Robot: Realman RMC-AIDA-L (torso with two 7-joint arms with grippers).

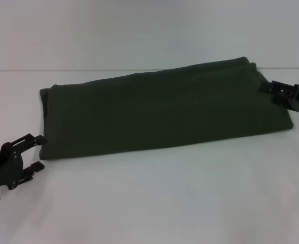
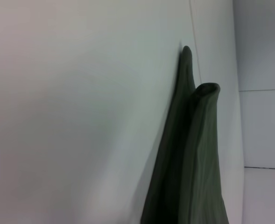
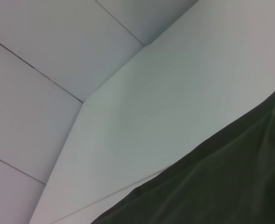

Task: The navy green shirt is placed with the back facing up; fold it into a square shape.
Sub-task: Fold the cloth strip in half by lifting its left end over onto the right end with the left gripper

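Head view: the navy green shirt (image 1: 164,109) is laid in a long band on the table (image 1: 149,203) — the left claw (image 1: 39,151) is spread at its end; the right claw is open too.

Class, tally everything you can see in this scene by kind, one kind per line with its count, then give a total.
Shirts: 1, the navy green shirt, folded into a long band
Grippers: 2, left gripper, right gripper
Tables: 1, white table
Total: 4
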